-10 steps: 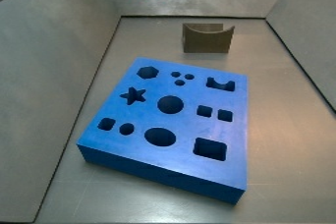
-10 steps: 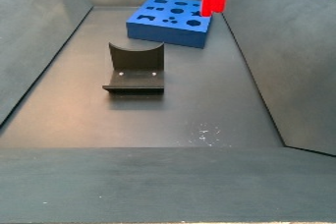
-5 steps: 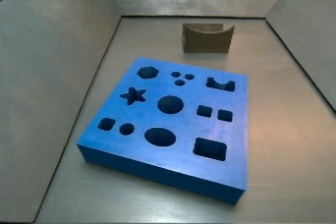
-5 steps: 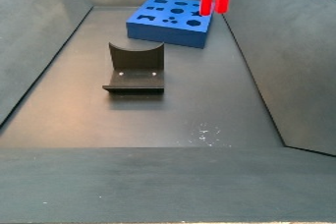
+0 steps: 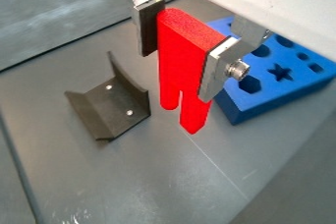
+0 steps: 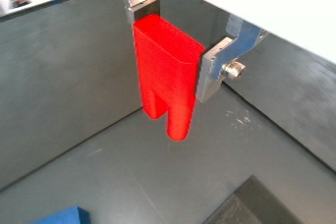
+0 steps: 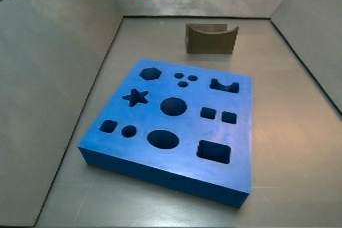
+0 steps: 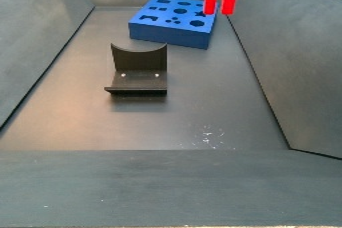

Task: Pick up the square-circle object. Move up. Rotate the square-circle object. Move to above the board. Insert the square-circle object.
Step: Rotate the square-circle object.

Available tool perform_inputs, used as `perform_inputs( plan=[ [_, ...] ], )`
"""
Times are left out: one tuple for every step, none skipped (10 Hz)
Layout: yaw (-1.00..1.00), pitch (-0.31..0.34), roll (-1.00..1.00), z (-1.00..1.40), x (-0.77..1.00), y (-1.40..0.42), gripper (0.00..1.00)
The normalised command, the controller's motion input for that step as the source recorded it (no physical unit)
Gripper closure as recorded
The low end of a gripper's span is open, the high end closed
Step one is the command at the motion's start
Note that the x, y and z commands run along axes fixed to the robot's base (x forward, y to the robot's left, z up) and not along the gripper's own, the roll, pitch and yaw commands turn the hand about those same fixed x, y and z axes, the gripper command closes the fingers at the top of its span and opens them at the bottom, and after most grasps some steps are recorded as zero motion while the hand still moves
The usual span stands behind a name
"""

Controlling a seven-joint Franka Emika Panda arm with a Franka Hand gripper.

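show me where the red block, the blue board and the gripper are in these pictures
square-circle object [image 5: 182, 66]: a wrist view, on its broad red face, clamped between the fingers.
board [image 7: 171, 112]: a side view, on its blue top face among the cut-outs.
gripper [image 6: 176, 43]: a wrist view, midway between its silver fingertips, high above the floor.

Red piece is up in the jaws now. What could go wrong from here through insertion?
1. The gripper holds the square-circle object only near its top, so the long free end could tilt on contact.
2. The board has many similar cut-outs packed close; a small offset may hit the wrong hole or the rim.
3. The fixture stands on the floor near the board; a low path could clip it.
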Motion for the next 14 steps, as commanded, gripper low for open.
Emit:
perform_inputs(
  plan=[
    [-0.40,0.028,0.00,0.00,0.00,0.01,1.00],
    [-0.24,0.028,0.00,0.00,0.00,0.01,1.00],
    [-0.16,0.028,0.00,-1.00,0.00,0.00,1.00],
    [-0.12,0.009,0.00,-1.00,0.01,0.00,1.00],
    [-0.09,0.002,0.00,-1.00,0.02,0.00,1.00],
    [-0.08,-0.001,0.00,-1.00,0.02,0.00,1.00],
    [-0.06,-0.023,0.00,-1.00,0.02,0.00,1.00],
    [-0.06,-0.032,0.00,-1.00,0.02,0.00,1.00],
    [-0.06,-0.037,-0.01,-1.00,0.02,0.01,1.00],
    [-0.05,-0.036,-0.01,-1.00,0.02,0.01,1.00],
    [-0.05,-0.035,-0.01,-1.00,0.02,0.01,1.00],
    [-0.05,-0.039,-0.02,-1.00,0.02,0.01,1.00],
    [-0.05,-0.039,-0.02,-1.00,0.03,0.01,1.00],
    [-0.05,-0.040,-0.02,-0.93,0.02,0.01,1.00]
  ],
)
